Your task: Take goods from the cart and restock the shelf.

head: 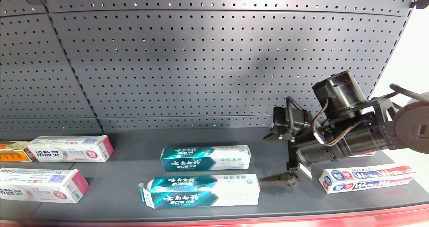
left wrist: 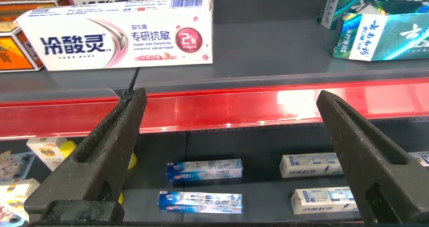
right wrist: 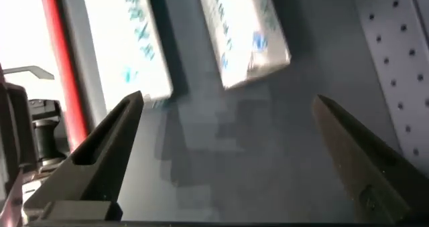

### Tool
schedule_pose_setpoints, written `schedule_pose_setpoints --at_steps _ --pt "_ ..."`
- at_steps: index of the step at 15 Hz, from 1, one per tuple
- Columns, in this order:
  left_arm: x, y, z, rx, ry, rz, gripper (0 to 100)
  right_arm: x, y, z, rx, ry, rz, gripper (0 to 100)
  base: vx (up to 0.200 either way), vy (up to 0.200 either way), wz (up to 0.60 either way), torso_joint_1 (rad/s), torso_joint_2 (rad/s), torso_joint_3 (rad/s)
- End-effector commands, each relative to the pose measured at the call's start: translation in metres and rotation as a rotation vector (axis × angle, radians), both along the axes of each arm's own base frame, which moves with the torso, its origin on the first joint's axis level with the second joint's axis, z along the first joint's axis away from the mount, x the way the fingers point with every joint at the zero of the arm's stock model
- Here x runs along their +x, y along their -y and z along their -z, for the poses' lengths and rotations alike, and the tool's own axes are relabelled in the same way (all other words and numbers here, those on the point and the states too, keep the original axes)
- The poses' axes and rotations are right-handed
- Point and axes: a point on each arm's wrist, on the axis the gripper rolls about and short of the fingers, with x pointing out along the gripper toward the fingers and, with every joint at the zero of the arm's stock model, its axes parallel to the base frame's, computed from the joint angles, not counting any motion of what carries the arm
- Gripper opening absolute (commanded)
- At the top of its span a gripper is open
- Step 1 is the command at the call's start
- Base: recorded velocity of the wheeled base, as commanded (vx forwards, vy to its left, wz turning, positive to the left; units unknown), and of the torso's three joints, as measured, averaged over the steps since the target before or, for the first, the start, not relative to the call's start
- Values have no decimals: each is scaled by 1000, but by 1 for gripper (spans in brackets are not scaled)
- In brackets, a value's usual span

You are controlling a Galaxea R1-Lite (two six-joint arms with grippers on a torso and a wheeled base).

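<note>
Two teal-and-white toothpaste boxes lie on the grey shelf [head: 127, 173], one behind [head: 206, 158] and one in front [head: 201, 190] with an end flap open. My right gripper [head: 274, 156] hovers just right of them, open and holding nothing; the right wrist view shows its fingers [right wrist: 107, 153] spread over bare shelf, facing the front box [right wrist: 127, 39] and the rear box [right wrist: 248, 33]. My left gripper [left wrist: 231, 93] is open and empty in front of the shelf's red front edge [left wrist: 221, 106], below a pink-and-white box [left wrist: 117, 36].
Pink-and-white boxes [head: 70, 149] [head: 42, 185] and an orange box [head: 13, 151] lie at the left; a white-and-blue box [head: 367, 178] lies at the right front. Perforated back panel [head: 214, 69] behind. A lower shelf holds several boxes [left wrist: 204, 170].
</note>
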Motion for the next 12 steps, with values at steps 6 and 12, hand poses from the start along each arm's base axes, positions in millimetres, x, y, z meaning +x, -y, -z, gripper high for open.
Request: schedule_pose_setpoints --at_steps 6,12 --pt "0 0 0 0 0 0 100 -36 32 6 -13 -17 30 100 0 0 0 0 0 0" --pt "0 0 0 0 -2 0 100 -39 44 2 -3 -3 74 100 0 0 0 0 0 0"
